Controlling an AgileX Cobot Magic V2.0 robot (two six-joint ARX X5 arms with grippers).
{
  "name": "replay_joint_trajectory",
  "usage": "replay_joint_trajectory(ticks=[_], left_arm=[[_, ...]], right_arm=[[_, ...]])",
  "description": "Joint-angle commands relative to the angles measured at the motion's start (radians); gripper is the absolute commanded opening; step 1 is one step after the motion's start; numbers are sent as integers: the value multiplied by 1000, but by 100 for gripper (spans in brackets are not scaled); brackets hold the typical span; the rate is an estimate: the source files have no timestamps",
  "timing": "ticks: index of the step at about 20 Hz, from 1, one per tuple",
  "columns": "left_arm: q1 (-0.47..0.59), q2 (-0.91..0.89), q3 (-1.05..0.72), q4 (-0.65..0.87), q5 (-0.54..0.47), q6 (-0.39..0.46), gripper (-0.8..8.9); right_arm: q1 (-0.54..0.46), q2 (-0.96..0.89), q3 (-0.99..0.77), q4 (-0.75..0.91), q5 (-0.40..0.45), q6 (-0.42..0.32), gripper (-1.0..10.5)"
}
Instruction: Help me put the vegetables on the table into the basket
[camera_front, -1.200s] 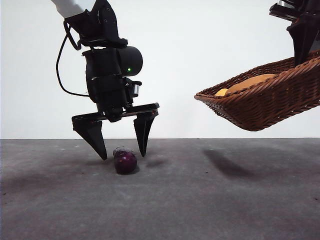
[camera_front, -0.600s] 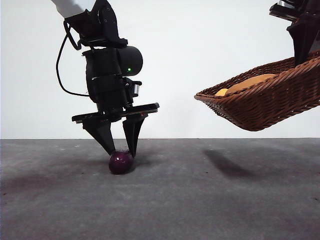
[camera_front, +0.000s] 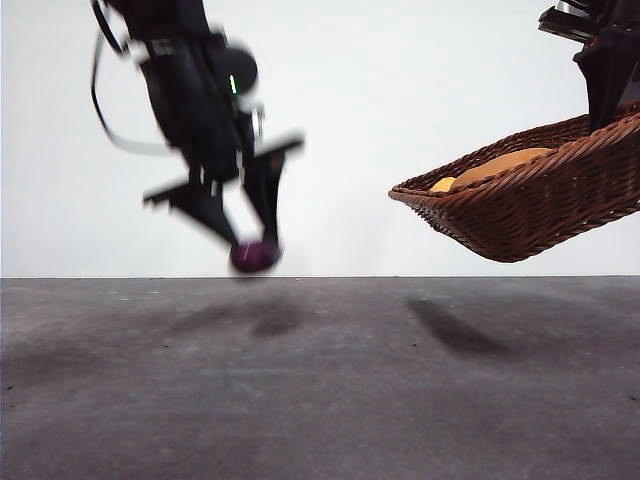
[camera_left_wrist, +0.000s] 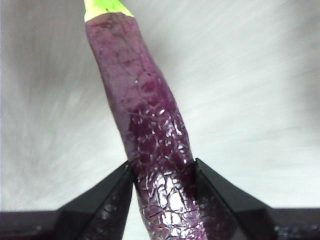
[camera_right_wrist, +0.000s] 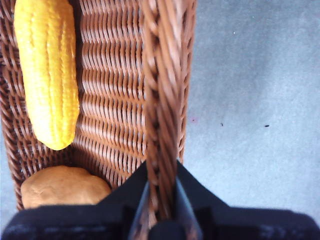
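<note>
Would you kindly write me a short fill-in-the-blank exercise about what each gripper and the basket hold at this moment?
1. The left gripper is shut on the ____.
2. The right gripper clamps the braided rim of the ____.
3. The eggplant hangs above the ____, not touching it.
4. Beside the corn cob in the basket lies a ____.

Missing words: eggplant; basket; table; potato
</note>
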Motion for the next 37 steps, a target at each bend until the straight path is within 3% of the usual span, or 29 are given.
replay_joint_trajectory(ticks=[1,5,11,15,18,21,23,26,29,32,34,37], left_arm=[[-9,-95,8,24,60,-2,-8],[-85,-192,8,61,137,-21,-5],[-215,-192,8,86,97,-35,0],[-229,-190,8,89,93,-80,24],[-229,-190,8,71,92,-84,258],[-229,-190,8,63,85,-84,591],[-229,-190,8,62,39,-79,633],[-218,-196,8,60,49,-73,632],[-158,-253,8,14,135,-23,631],[-126,-357,8,-120,145,150,626],[-126,-422,8,-255,98,254,602],[-167,-497,8,-314,67,290,-4]], right_arm=[[3,-6,-3,-5,-22,-10,-16],[43,-6,-3,-5,-65,-7,-16],[168,-6,-3,-3,-65,2,-16],[244,-6,-3,-2,-69,8,-16],[275,-6,-3,9,-108,8,-16],[285,-6,-3,17,-152,8,-16],[285,-6,-3,16,-165,8,-16],[282,-6,-3,16,-159,9,-16],[266,-5,-3,28,-108,30,-16],[207,9,-3,44,-109,35,-16],[159,29,-3,56,-109,29,-16],[87,73,-3,69,-117,1,-16]])
